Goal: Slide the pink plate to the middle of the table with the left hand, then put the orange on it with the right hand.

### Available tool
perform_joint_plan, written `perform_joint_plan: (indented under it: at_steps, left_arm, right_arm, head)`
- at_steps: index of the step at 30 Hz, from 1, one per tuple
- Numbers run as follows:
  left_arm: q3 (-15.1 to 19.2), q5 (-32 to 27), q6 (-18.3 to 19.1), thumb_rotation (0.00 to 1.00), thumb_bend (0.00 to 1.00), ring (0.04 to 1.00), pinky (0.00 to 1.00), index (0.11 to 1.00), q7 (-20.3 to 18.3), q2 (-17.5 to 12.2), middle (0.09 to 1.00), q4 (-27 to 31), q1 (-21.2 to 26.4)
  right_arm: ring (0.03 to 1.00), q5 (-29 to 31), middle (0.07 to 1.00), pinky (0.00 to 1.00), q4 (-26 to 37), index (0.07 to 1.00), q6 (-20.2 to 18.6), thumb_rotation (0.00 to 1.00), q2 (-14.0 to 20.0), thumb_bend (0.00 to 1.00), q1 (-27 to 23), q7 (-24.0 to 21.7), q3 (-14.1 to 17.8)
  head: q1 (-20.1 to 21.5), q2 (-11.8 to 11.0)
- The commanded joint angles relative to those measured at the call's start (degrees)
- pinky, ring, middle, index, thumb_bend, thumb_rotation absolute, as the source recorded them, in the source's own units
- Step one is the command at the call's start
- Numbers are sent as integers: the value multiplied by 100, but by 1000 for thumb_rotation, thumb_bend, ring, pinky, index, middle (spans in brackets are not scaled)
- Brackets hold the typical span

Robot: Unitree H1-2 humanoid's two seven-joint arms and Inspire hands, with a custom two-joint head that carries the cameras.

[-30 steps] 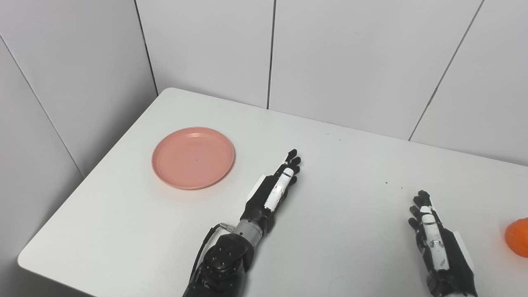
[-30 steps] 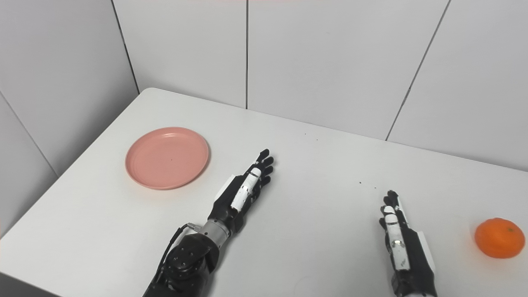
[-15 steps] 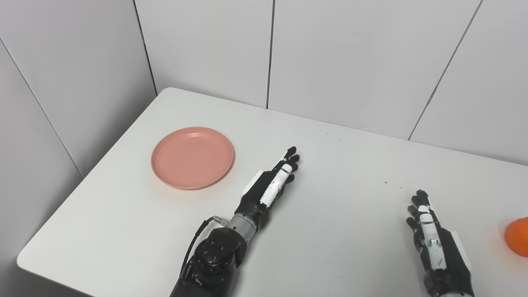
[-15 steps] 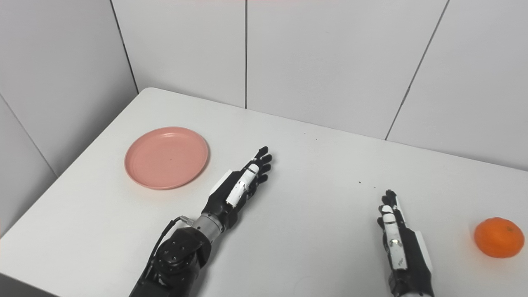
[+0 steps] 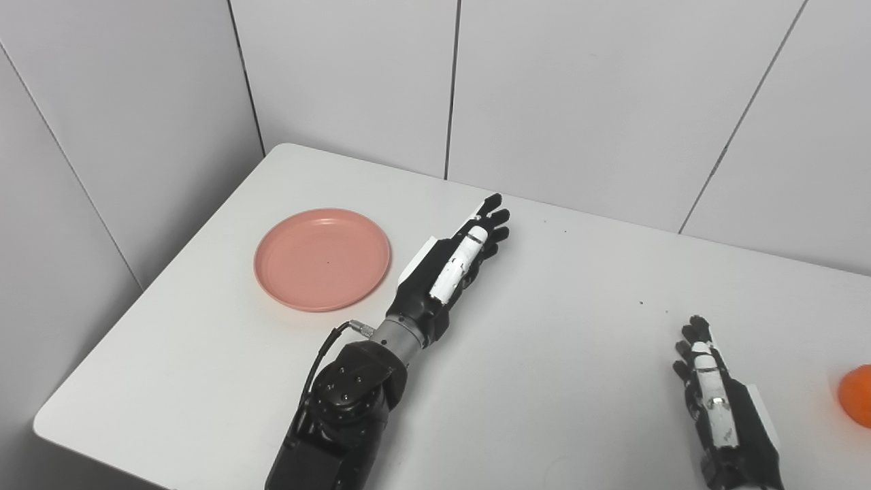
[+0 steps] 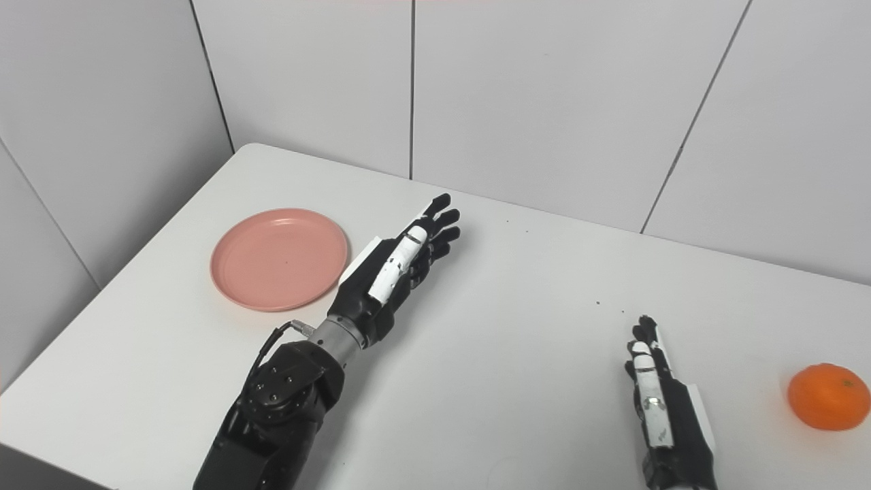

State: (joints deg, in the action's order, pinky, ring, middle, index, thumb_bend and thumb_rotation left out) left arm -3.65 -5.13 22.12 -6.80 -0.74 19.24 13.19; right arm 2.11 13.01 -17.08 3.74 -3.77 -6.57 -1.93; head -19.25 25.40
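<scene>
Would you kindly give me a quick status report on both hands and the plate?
Left robot hand open, right of pink plate, not touching. Right robot hand open, idle. Orange at far right. Nothing in the way.

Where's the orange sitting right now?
The orange sits on the table near its right edge, just right of the open right hand and far from the pink plate on the left; the left eye view cuts it off.

Both hands, left hand (image 5: 446, 275) and right hand (image 6: 663, 415), are black with white plates along the fingers (image 5: 469, 246). A silver wrist collar (image 5: 398, 333), a thin black cable (image 5: 320, 354) and screws mark the left forearm.
</scene>
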Motion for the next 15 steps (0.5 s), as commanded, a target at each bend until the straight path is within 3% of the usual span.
perform_joint_plan:
  at_steps: [1,10,15]
  left_arm:
    - [66,-4,40,1000,416,973,995,973,-12,-116,984,300,381]
    - [573,-65,258,1000,419,963,972,959,72,-597,974,511,913]
    - [980,-230,159,1000,423,950,962,942,59,-857,961,316,1074]
  right_arm:
    - [1000,11,1000,1000,182,1000,95,1000,-10,27,-118,16,-5]
    - [1000,-9,1000,1000,225,1000,27,1000,-23,20,-116,50,-21]
    - [1000,23,1000,1000,222,1000,18,1000,-40,7,-124,82,-6]
  head:
    - [-2,-6]
    - [-12,-16]
    - [0,-24]
